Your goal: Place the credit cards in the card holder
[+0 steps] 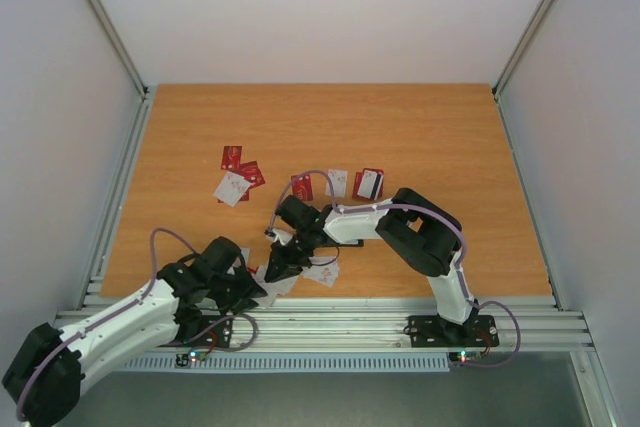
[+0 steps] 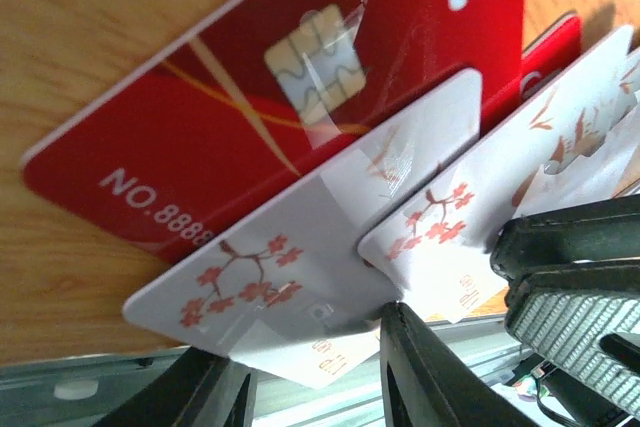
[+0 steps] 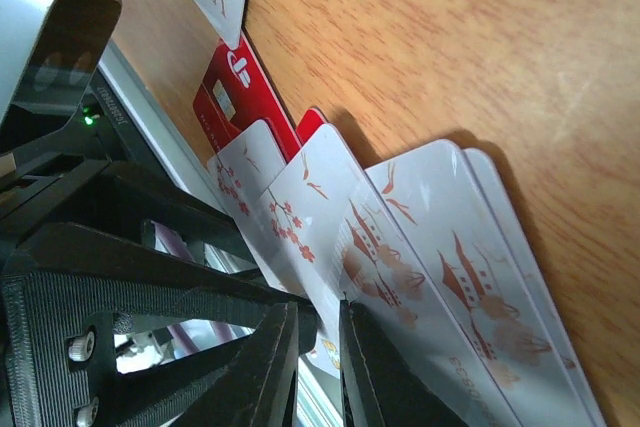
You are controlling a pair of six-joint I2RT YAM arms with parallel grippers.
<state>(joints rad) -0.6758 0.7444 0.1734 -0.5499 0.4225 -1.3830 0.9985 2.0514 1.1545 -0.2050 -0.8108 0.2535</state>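
Several credit cards lie fanned at the table's near edge, partly overhanging it: a red chip card (image 2: pixel 200 147), a white blossom card (image 2: pixel 300 247) and more white cards (image 3: pixel 420 247). My left gripper (image 2: pixel 305 342) (image 1: pixel 250 285) stands open, and the blossom card's lower corner hangs between its fingers. My right gripper (image 3: pixel 320 312) (image 1: pixel 275 269) reaches in from the right. Its jaws are nearly together, pinching a white card's edge. More credit cards (image 1: pixel 240 175) lie farther back, one with a dark stripe (image 1: pixel 370 184). The card holder is mostly hidden under my right arm.
The aluminium rails (image 1: pixel 330 312) run just below the table's near edge, under the overhanging cards. The two grippers are very close together; the right gripper's fingers (image 2: pixel 570 267) show at the right of the left wrist view. Bare wood (image 1: pixel 330 117) lies beyond the cards.
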